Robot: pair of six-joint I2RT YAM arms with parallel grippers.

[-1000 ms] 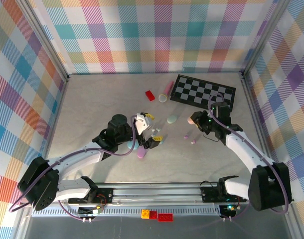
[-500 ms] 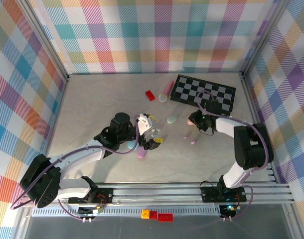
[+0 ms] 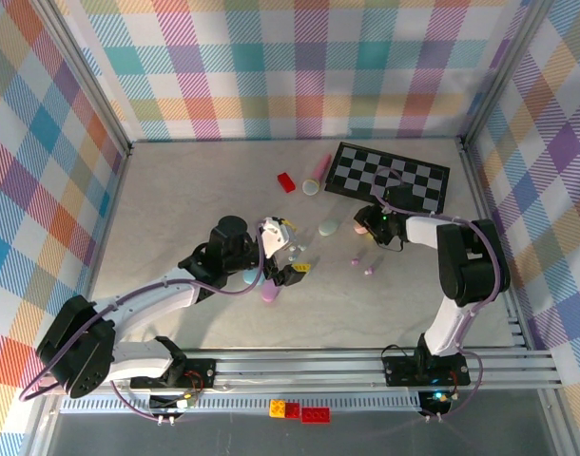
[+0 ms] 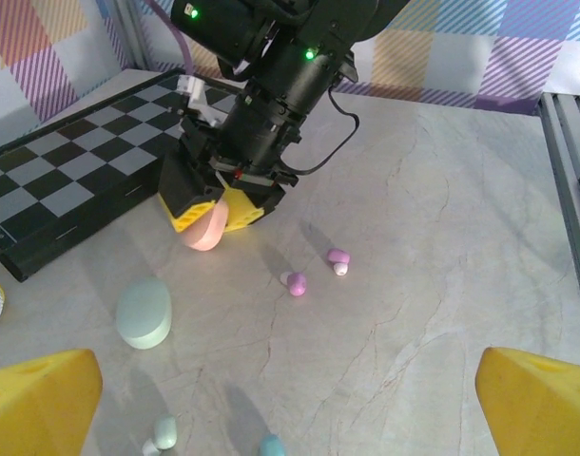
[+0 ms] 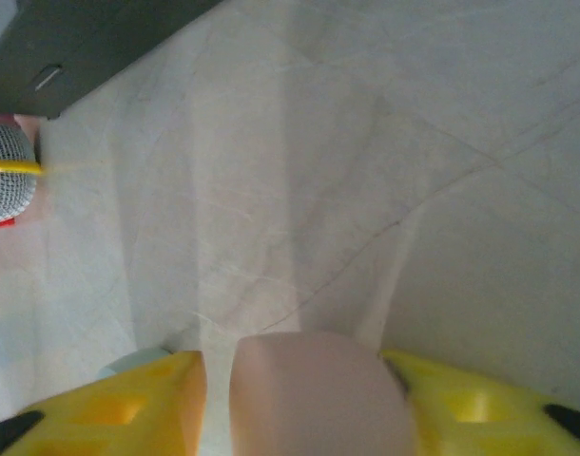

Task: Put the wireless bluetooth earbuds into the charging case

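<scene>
Your right gripper straddles the pink case beside the chessboard, jaws partly apart — a gap shows on one side. Your left gripper gapes wide. The purple earbuds lie loose on the table — near the pink case.

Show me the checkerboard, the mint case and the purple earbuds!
checkerboard (image 4: 71, 171), left wrist view, middle of its top.
mint case (image 4: 144, 310), left wrist view, its rounded top.
purple earbuds (image 4: 297, 283), left wrist view, the left bud's body.
</scene>
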